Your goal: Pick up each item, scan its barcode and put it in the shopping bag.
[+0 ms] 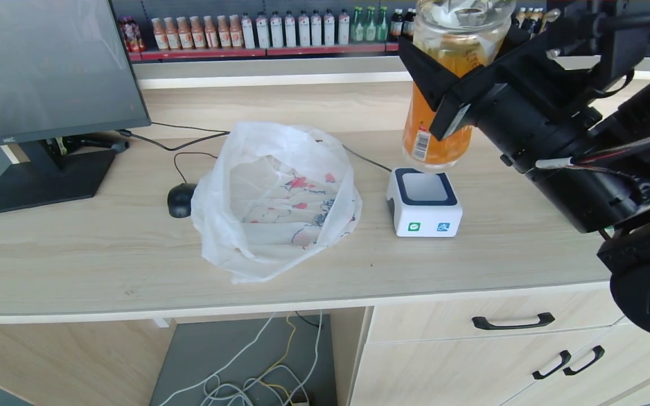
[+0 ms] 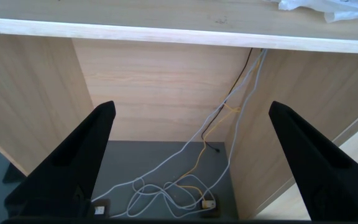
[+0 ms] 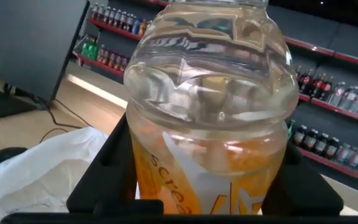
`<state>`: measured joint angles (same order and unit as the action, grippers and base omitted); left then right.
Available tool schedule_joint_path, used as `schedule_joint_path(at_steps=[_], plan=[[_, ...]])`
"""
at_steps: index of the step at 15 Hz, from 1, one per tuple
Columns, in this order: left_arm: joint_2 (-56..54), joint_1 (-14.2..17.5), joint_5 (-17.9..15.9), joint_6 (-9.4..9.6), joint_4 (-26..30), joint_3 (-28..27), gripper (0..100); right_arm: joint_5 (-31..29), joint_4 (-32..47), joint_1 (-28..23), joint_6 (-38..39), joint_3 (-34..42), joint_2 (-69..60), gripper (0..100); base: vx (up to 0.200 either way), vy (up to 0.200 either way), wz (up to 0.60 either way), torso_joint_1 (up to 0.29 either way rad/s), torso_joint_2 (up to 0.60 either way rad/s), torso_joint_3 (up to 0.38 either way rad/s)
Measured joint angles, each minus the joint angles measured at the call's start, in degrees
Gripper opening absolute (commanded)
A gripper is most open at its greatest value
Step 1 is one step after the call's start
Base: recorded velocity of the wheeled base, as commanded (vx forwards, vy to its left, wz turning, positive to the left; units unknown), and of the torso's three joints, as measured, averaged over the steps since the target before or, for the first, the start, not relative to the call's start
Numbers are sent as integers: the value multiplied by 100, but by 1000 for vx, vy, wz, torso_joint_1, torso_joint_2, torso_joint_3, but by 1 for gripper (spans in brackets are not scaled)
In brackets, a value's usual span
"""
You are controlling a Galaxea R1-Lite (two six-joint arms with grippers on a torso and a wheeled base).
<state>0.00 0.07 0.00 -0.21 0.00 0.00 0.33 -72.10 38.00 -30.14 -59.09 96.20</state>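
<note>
Hovering abv scanner (image 1: 424, 206), right gripper (image 1: 455, 67) clamps juice bottle (image 1: 438, 129); left gripper (image 2: 191, 162) open above counter (image 1: 105, 254) level.

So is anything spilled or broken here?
Nothing stands out. The right pincer holds the orange drink bottle above the scanner, nothing has spilled, and the shopping bag sits open on the counter.

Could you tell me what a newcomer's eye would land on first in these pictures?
The orange drink bottle, clamped in the right gripper, hangs high above the white scanner on the counter. Left of the scanner lies the open white shopping bag, with a black mouse beside it.
</note>
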Motion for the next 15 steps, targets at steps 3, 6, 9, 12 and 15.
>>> schedule_joint_path(at_steps=[3,6,9,12,15], plan=[[0,0,0,2,0,0,100,-101,85,-27,866,-22,-215,0,0,0,0,0,0,0],[0,0,0,2,0,0,100,-460,82,-74,1593,83,-339,0,0,0,0,0,0,0],[0,0,0,-1,0,0,100,-873,22,-96,2233,344,-402,0,0,0,0,0,0,0],[0,0,0,0,0,0,100,-985,-240,-101,2344,653,-424,0,0,0,0,0,0,0],[0,0,0,2,0,0,100,-974,-375,-137,2369,727,-402,0,0,0,0,0,0,0]])
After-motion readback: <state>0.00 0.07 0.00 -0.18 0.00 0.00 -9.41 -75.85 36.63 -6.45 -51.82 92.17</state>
